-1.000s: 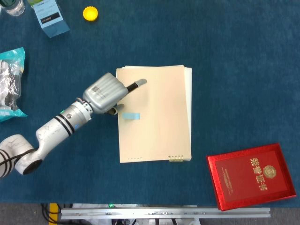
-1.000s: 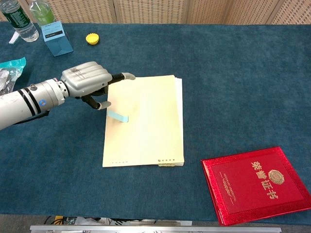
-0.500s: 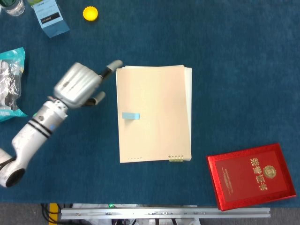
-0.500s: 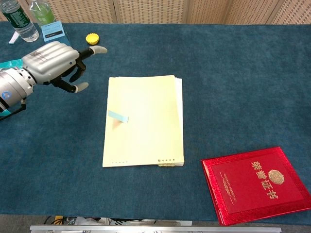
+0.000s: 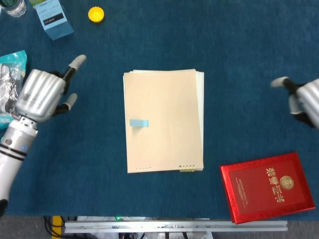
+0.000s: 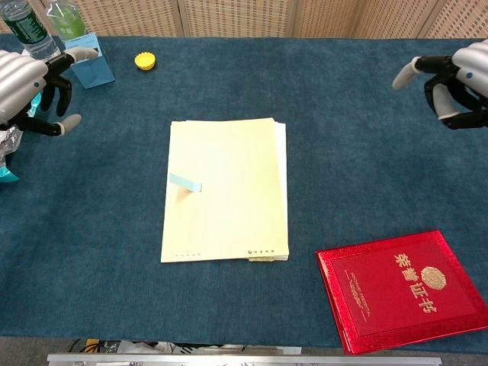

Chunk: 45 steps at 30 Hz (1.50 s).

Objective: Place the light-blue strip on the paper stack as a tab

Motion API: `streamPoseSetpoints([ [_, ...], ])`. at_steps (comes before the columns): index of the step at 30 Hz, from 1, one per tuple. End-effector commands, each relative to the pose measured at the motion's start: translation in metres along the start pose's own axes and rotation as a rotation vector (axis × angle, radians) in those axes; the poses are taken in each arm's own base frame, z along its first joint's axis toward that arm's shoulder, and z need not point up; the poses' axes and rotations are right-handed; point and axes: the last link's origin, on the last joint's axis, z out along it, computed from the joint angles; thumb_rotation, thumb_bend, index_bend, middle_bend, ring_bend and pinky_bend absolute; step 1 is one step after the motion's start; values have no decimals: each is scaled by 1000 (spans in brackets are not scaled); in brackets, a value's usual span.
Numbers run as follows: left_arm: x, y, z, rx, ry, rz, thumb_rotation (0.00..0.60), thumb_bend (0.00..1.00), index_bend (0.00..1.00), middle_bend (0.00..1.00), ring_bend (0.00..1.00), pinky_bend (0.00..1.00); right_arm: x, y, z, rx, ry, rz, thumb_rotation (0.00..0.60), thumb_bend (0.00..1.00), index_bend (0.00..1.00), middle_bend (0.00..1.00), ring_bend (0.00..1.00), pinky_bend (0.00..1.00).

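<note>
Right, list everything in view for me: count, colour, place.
paper stack: one, cream, table centre
light-blue strip: one, on the stack's left edge
booklet: one, red with gold print, near right
bottle cap: one, yellow, far left
box: one, light blue, far left
bottles: two, clear and green, far left corner
packet: one, teal and clear, left edge
left robot hand: silver, open, left of stack
right robot hand: silver, open, far right

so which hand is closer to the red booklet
Right. The right hand hangs over bare table just beyond the red booklet's far edge. The left hand is across the table, past the paper stack, beside the plastic packet.
</note>
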Motion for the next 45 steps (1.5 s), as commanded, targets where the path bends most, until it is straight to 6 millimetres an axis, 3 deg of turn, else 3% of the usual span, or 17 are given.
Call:
streamPoseSetpoints([
  [1, 3, -4, -6, 23, 9, -3, 600, 338, 62, 710, 698, 808, -1, -18, 18, 73, -57, -9, 600, 996, 276, 889, 979, 1000],
  [8, 6, -11, -13, 61, 15, -15, 600, 339, 61, 730, 726, 809, -11, -43, 43, 163, -156, -35, 600, 1000, 238, 997, 1000, 1000],
  [26, 11, -12, -20, 93, 26, -33, 600, 339, 61, 737, 735, 809, -37, -107, 118, 322, -369, -163, 600, 1000, 231, 1000, 1000, 1000],
  [37, 10, -11, -21, 104, 29, -44, 600, 339, 61, 739, 741, 809, -55, -150, 140, 407, -439, -161, 600, 1000, 231, 1000, 1000, 1000],
  [45, 11, -12, -23, 116, 38, -50, 600, 339, 61, 739, 742, 809, -74, -172, 151, 443, -455, -169, 600, 1000, 231, 1000, 1000, 1000],
])
